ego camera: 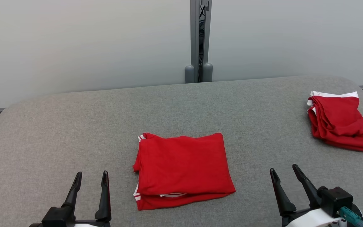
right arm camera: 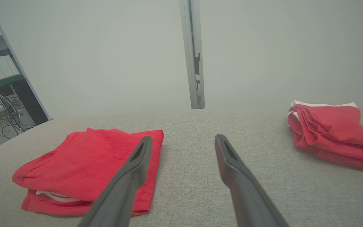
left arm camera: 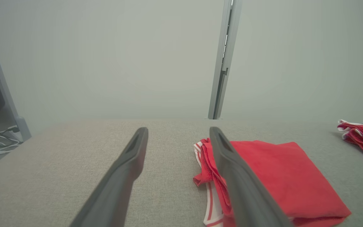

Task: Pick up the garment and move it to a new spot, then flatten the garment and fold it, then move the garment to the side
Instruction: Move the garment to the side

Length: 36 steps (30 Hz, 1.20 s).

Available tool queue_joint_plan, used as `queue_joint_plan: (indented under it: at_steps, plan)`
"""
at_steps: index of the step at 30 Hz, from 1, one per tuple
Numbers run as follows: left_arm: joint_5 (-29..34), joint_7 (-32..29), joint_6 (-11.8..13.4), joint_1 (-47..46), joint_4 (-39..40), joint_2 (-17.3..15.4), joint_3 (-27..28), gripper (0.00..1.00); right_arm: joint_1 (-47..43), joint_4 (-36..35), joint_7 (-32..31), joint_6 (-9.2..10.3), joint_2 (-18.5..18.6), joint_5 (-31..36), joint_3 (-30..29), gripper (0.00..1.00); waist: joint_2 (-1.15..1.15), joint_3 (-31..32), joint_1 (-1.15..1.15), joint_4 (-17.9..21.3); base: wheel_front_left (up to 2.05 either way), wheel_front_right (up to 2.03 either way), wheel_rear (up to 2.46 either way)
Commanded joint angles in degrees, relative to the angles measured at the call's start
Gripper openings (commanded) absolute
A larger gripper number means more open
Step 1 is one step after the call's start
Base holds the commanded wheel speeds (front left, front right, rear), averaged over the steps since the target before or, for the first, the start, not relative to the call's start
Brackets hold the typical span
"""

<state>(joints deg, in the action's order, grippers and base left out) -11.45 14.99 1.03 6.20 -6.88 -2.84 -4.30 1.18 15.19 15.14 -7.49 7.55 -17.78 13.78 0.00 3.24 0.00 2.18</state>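
The folded red garment (ego camera: 183, 168) lies in the lower middle of the head view, flat on the grey fabric-covered table (ego camera: 58, 132). It forms a neat rectangle, with white-striped trim peeking out at its left and bottom edges. The left gripper (ego camera: 92, 173) sits at the lower left of the frame, near the garment's left side, its fingers spread wide and holding nothing. The right gripper (ego camera: 283, 168) sits at the lower right, apart from the garment, likewise wide open and empty. A second red garment (ego camera: 339, 123), loosely folded with a white band, rests at the middle right, by the table's edge. A grey post (ego camera: 198, 41) stands at the upper middle.
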Motion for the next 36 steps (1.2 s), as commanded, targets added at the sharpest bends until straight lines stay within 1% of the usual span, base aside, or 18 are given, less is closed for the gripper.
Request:
queue_joint_plan:
  at_steps: [1,11,14,17,20,22,26,28,31,36]
  plan:
    - [-0.12,0.22,0.02,-0.45,-0.08,-0.18,-0.04,1.0,0.12,0.07,-0.01,-0.02,0.2,-0.28,0.25,1.0,0.0,-0.12,0.0,-0.19,0.0,0.0,0.0]
    - [0.33,0.22,-0.38,-1.09,-0.24,-0.18,-0.42,1.0,1.08,1.33,-0.01,-0.02,-0.35,-1.31,1.73,1.0,0.0,-0.79,0.0,-0.8,0.0,0.0,0.0]
    - [0.28,0.22,-0.45,-1.53,-0.22,-0.17,-0.62,1.0,2.33,3.16,-0.01,-0.02,-0.58,-3.19,2.65,1.0,0.0,-1.27,0.0,-1.23,0.0,0.0,0.0]
    - [0.05,0.22,-1.0,-2.31,-0.37,-0.18,-1.09,1.0,4.24,7.36,-0.01,-0.02,-0.67,-6.58,3.6,1.0,0.0,-1.96,0.0,-2.1,0.0,0.0,0.0]
    - [-0.01,0.22,-1.12,-2.67,-0.33,-0.18,-1.97,1.0,7.19,12.47,-0.01,-0.03,-1.44,-13.09,5.77,1.0,0.0,-2.7,0.0,-3.34,0.0,0.0,0.0]
    - [0.08,0.22,-1.27,-3.32,-0.06,-0.2,-2.45,1.0,9.28,15.04,0.0,-0.03,-1.95,-20.26,8.19,1.0,0.0,-3.19,0.0,-4.33,0.0,0.0,0.0]
    - [0.61,0.22,-1.49,-4.0,0.21,-0.17,-3.01,1.0,13.98,19.34,-0.12,-0.03,0.82,-30.85,14.9,1.0,0.0,-4.39,0.0,-6.52,0.0,0.0,0.0]
    - [0.79,0.22,-1.57,-4.79,0.46,-0.18,-3.21,1.0,16.66,21.21,-0.06,-0.03,2.24,-33.62,17.4,1.0,0.0,-5.3,0.0,-7.59,0.0,0.0,0.0]
    - [0.82,0.22,-1.45,-5.47,0.82,-0.19,-3.49,1.0,19.69,23.82,-0.03,-0.03,3.63,-36.23,19.36,1.0,0.0,-6.66,0.0,-9.03,0.0,0.0,0.0]
    - [0.45,0.22,-1.26,-6.97,1.21,-0.17,-3.98,1.0,22.84,27.1,-0.02,-0.03,4.34,-41.25,21.42,1.0,0.0,-8.76,0.0,-10.83,0.0,0.0,0.0]
